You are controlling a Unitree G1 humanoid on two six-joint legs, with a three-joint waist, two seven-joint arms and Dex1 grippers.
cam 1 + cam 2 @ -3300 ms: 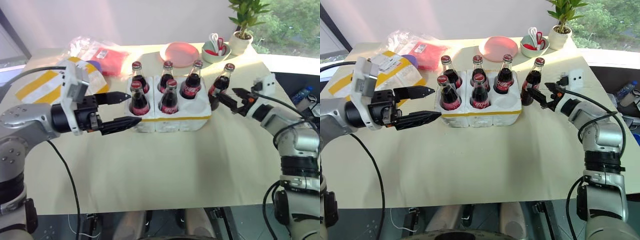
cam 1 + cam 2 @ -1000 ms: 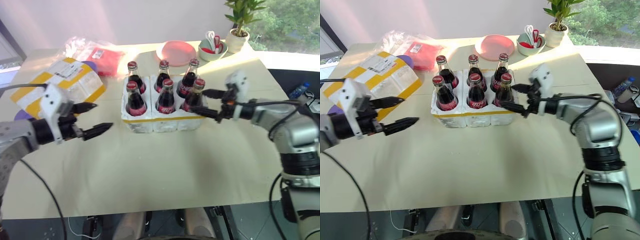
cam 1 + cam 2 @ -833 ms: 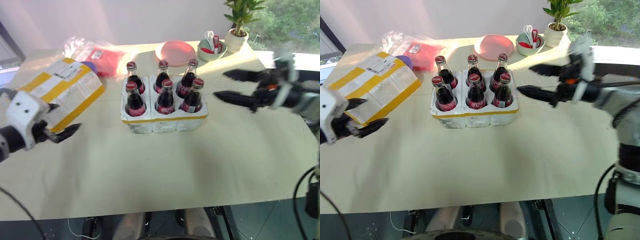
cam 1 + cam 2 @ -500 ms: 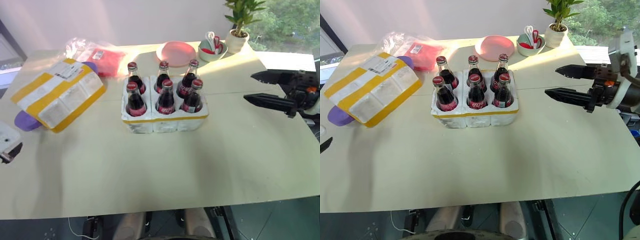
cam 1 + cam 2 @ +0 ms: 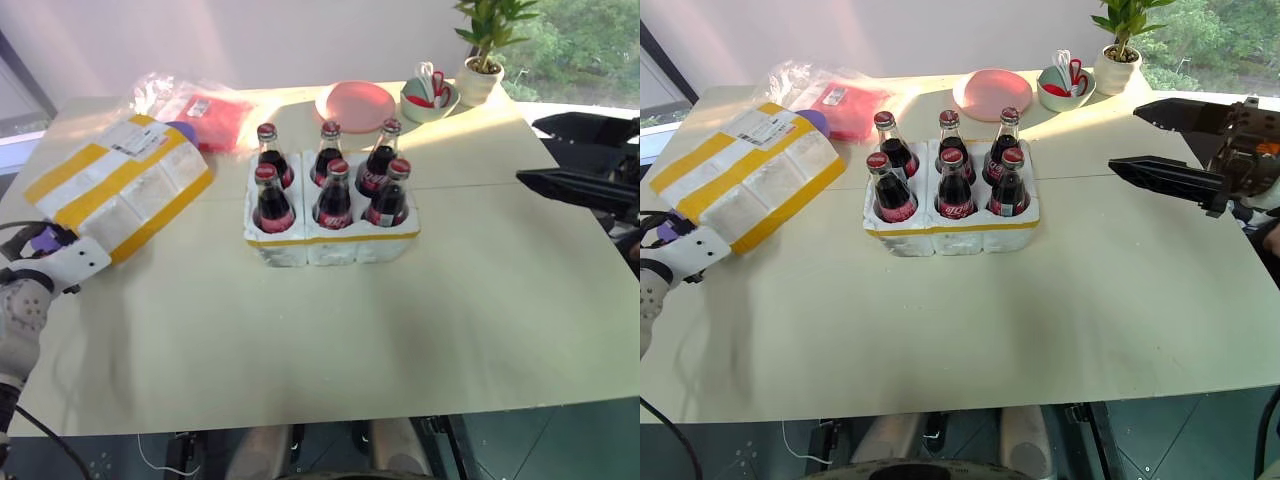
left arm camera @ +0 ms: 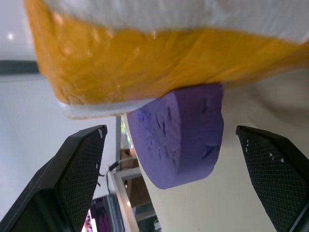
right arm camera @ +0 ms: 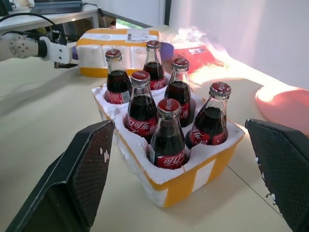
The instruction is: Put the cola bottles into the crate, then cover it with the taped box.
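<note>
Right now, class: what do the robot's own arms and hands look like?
The left arm is silver-grey with small holes, a white block at the wrist and a black cable. The right hand has two long black tapered fingers on a dark body with an orange spot. The finger pads are cross-hatched.

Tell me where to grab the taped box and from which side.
Take the taped box by its near short end, with the left gripper alone. It lies flat and long, thin enough for one pair of jaws. The left gripper already faces its near end, jaws open, beside the purple block under that end.
</note>
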